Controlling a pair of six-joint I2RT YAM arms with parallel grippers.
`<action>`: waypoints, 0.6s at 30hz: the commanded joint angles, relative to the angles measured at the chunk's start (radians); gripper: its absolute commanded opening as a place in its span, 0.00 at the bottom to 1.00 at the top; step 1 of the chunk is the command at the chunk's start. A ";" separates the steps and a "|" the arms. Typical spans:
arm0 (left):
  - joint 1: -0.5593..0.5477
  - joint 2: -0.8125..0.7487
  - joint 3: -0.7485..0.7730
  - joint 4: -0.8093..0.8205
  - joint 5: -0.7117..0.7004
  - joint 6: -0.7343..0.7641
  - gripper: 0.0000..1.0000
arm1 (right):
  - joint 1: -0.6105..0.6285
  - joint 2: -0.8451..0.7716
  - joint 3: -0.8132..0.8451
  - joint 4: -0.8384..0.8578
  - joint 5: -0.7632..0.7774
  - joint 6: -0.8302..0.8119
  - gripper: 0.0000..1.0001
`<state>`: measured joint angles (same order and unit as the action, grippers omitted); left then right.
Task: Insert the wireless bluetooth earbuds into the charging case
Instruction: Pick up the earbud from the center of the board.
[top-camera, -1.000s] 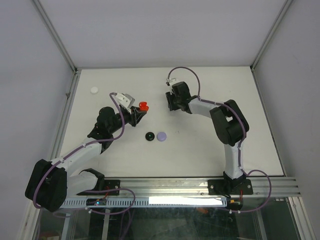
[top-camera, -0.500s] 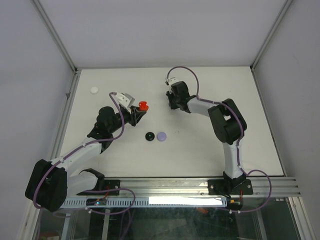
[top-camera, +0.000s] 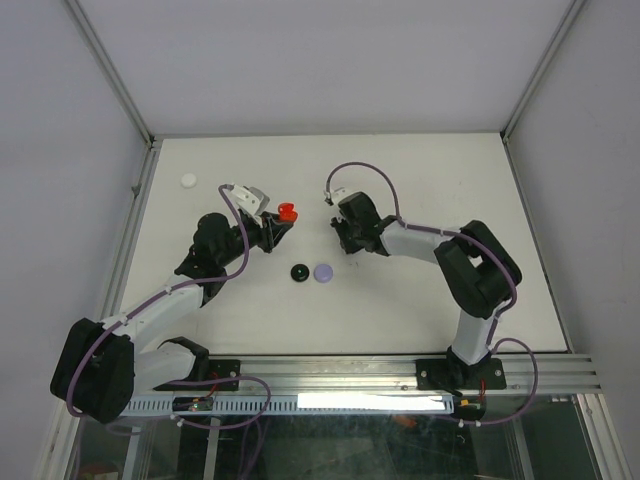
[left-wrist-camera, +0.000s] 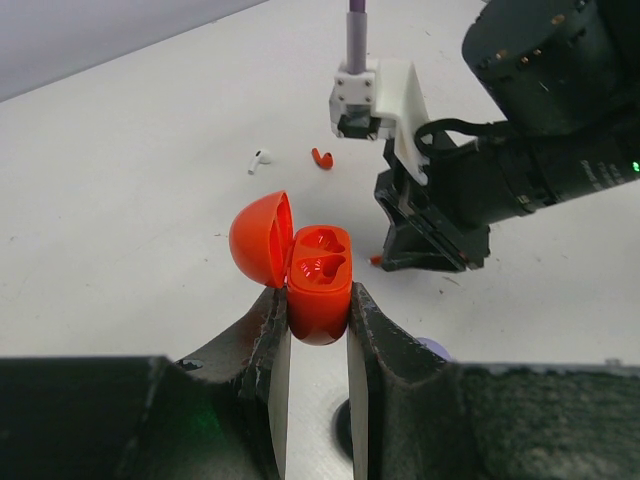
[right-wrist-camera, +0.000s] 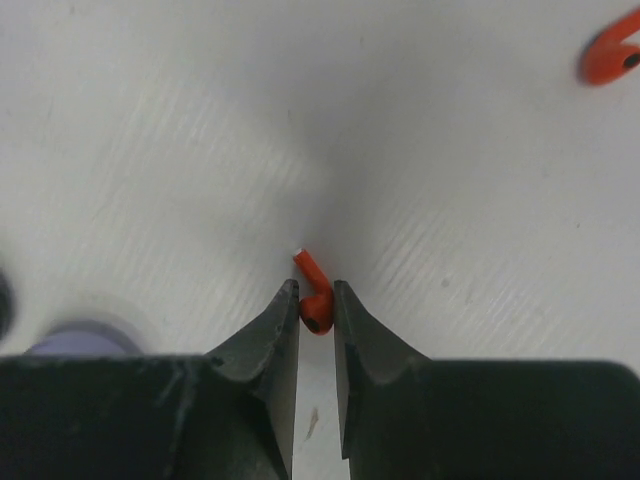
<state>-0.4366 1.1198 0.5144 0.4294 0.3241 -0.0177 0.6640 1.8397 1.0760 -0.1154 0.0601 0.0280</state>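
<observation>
1. left gripper (left-wrist-camera: 318, 300): closed on the lower half of the red charging case (left-wrist-camera: 320, 275), held clear of the worktop (top-camera: 420, 180). lid hinged open to the left, both sockets showing empty.
2. right gripper (right-wrist-camera: 316, 300): down at the worktop, closed to a narrow gap, fingers pinching the head of a red earbud (right-wrist-camera: 313, 290). the stem points away from the gripper. cannot tell whether the earbud is lifted or resting on the surface.
3. second red earbud (left-wrist-camera: 321, 158): loose on the worktop beyond the case, near a white earbud (left-wrist-camera: 258, 160).
4. lavender case (top-camera: 323, 272) and black case (top-camera: 299, 272): side by side on the worktop, between the two arms.
5. risk, judged: the grip is only on the rounded head, so the earbud may twist or pop out on lifting.
6. risk, judged: the stem's angle may not match a socket, so the earbud could jam on the rim.
7. risk, judged: pressing down could push the case out of the left gripper's narrow hold.
</observation>
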 joint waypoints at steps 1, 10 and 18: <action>0.010 -0.001 0.040 0.040 0.032 0.000 0.00 | 0.042 -0.077 -0.063 -0.088 0.067 0.017 0.19; 0.010 0.002 0.039 0.045 0.036 -0.005 0.00 | 0.048 -0.130 -0.118 -0.105 0.117 0.031 0.39; 0.010 0.009 0.039 0.045 0.038 -0.005 0.00 | 0.045 -0.115 -0.110 -0.105 0.196 0.029 0.41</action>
<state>-0.4366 1.1271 0.5148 0.4297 0.3424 -0.0185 0.7120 1.7329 0.9703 -0.1814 0.1764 0.0547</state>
